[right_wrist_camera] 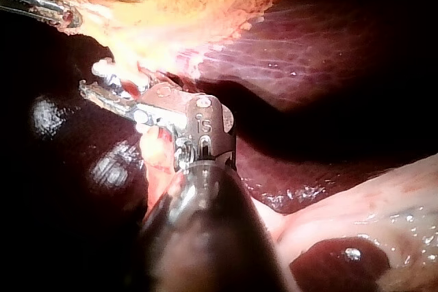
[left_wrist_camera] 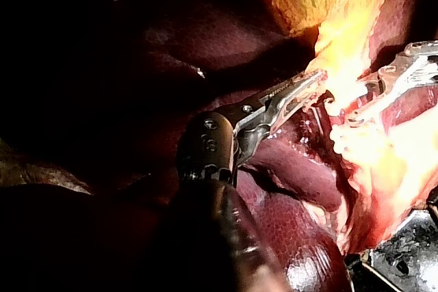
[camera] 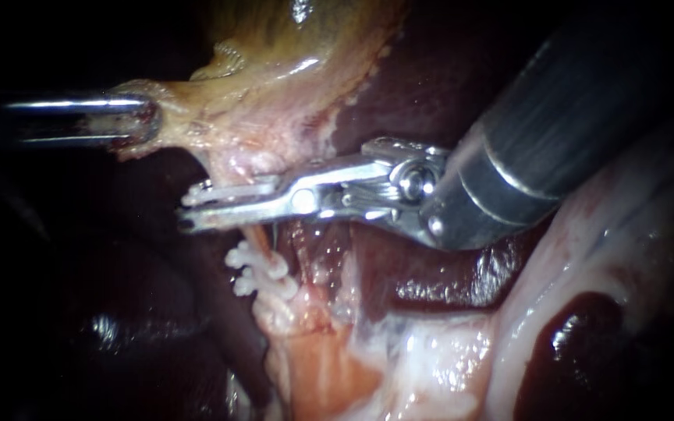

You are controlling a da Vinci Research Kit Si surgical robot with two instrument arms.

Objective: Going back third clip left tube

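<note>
Clips (camera: 259, 273) sit on the left tube (camera: 257, 236). The right tool (camera: 189, 209), at centre, is narrowly open and empty, and should retreat toward upper right. The left tool (camera: 146, 121) grips the gallbladder (camera: 274, 70).

your left tube (camera: 257, 238) shows as a thin, pinkish-orange strand running down from behind your right instrument (camera: 189, 210) to the pale, fatty tissue below. its upper end is hidden by that instrument. white clips (camera: 257, 273) sit across the tube's lower stretch, stacked close, one just beneath the other. you can tell at least two apart, and their knobbly ends stick out to the view's left over the dark liver. in the right wrist view the same white clips (right_wrist_camera: 104, 70) are mostly hidden beneath the instrument's jaws.
</note>
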